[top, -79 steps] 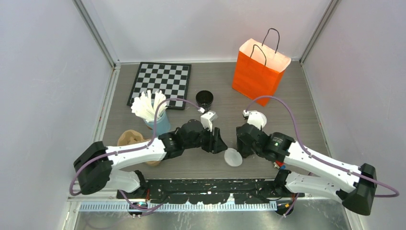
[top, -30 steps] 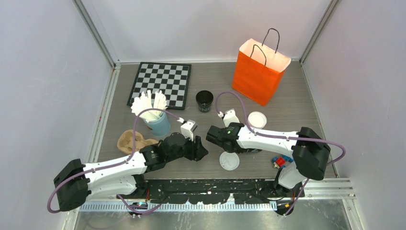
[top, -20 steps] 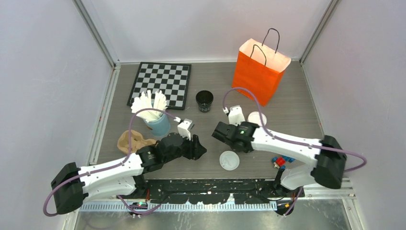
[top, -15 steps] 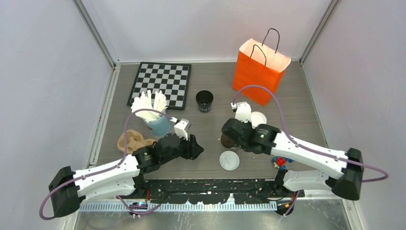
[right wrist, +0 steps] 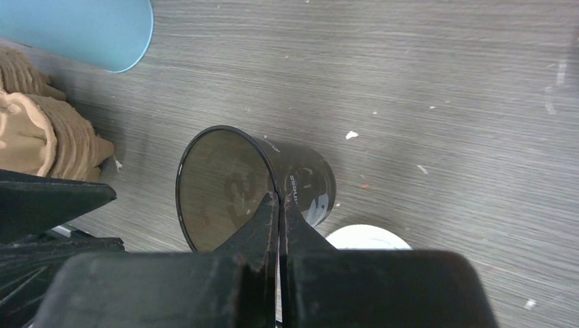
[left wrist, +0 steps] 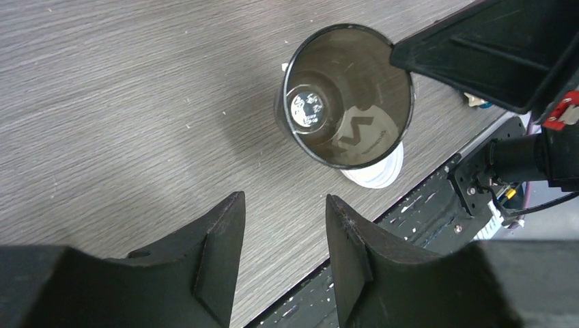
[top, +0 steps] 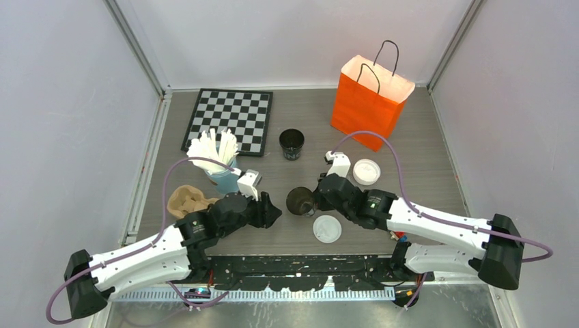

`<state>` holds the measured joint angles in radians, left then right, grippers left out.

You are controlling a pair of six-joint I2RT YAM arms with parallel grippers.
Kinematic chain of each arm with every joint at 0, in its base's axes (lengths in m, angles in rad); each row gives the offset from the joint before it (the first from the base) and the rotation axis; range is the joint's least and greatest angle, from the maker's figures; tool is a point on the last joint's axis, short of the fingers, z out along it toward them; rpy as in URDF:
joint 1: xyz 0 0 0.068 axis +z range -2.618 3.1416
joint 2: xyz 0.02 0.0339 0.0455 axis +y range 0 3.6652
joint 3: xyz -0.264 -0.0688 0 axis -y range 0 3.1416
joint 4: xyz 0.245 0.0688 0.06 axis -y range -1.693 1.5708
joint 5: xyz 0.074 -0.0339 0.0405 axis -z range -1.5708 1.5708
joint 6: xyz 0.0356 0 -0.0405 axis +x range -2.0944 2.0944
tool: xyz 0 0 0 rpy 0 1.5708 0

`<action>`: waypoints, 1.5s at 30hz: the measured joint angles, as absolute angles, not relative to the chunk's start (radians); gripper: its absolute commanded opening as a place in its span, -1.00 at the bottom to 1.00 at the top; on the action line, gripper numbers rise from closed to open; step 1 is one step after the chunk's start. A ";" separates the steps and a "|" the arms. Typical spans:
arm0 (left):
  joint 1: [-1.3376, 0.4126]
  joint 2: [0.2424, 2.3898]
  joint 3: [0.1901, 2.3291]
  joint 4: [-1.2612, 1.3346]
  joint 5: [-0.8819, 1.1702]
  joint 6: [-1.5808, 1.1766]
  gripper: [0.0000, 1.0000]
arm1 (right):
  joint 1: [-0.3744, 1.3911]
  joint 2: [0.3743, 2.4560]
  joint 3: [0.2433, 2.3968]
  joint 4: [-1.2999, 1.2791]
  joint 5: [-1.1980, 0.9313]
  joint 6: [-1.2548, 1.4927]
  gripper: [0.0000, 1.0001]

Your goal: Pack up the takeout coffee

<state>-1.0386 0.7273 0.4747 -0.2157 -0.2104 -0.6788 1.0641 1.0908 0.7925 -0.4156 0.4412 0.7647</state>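
R gripper (right wrist: 278, 198) pinched shut on rim of open black cup (right wrist: 308, 179); cup tilted, maybe off table. L gripper (left wrist: 285, 198) half-open, empty. Next: needs white lid (top: 327, 229), then orange bag (top: 365, 109).

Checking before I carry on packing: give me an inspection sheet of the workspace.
Surface: grey wood-grain table, pale specks.
Job's things: held black cup, uncapped, front centre; second black cup, uncapped, upright behind; near white lid, far white lid loose on table; orange paper bag upright, open.
Clutter: chessboard, light-blue cup of white sticks, brown paper stack.
Grippers: right gripper, fingers shut on held black cup's rim; left gripper open, empty.
Cables: purple cables arch over both arms.
Surroundings: plain walls, metal corner posts.
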 measured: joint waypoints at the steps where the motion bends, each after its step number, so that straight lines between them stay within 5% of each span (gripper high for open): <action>1: -1.039 0.725 0.475 -0.223 -0.212 -0.678 -0.03 | 1.064 1.102 0.779 -0.387 0.431 0.775 -0.99; 7: -1.039 0.732 0.476 -0.245 -0.218 -0.674 -0.03 | 1.056 1.176 0.734 -0.275 0.379 0.838 -0.91; 16: -1.039 0.785 0.515 -0.262 -0.212 -0.648 0.08 | 1.045 1.158 0.720 -0.294 0.378 0.882 -0.23; 25: -1.039 0.802 0.605 -0.336 -0.188 -0.582 0.57 | 1.045 0.941 0.728 -0.522 0.453 0.927 -0.29; 28: -1.039 0.801 0.641 -0.386 -0.184 -0.555 0.99 | 1.044 0.918 0.720 -0.593 0.450 0.957 -0.29; 45: -1.039 0.637 0.665 -0.523 -0.162 -0.514 0.96 | 1.045 0.991 0.500 -0.610 0.484 1.114 -0.38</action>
